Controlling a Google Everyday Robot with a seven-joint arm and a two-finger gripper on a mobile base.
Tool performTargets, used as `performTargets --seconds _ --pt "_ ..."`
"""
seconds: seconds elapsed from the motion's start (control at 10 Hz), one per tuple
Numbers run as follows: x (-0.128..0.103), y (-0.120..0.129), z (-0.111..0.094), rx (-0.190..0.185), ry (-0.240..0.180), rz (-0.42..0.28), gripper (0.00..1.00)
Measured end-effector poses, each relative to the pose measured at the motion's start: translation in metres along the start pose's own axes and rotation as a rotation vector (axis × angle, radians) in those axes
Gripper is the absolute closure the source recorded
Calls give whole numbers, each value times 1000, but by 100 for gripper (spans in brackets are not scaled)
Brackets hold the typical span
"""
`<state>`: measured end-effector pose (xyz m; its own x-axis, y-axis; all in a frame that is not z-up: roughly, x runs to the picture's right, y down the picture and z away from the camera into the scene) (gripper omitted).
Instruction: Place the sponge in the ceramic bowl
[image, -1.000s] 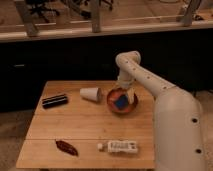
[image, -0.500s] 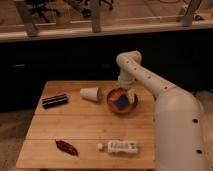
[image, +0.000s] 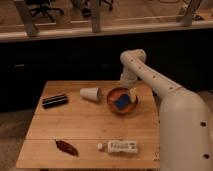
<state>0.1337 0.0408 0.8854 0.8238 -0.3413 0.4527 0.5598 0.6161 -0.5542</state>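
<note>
The blue sponge (image: 121, 101) lies inside the round reddish-brown ceramic bowl (image: 112, 102), which stands on the wooden table toward its back right. My gripper (image: 131, 94) hangs at the bowl's right rim, just right of the sponge, at the end of the white arm that reaches in from the right side of the table. The gripper partly covers the bowl's right edge.
A white paper cup (image: 90, 93) lies on its side left of the bowl. A black flat object (image: 54, 100) sits at the table's left. A brown item (image: 66, 147) and a white labelled bottle (image: 120, 146) lie near the front edge. The robot's white body (image: 182, 130) stands at the right.
</note>
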Motion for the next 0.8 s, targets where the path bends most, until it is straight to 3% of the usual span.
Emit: performTargets --seconds 0.8 --pt "9 7 -21 79 -29 29 20"
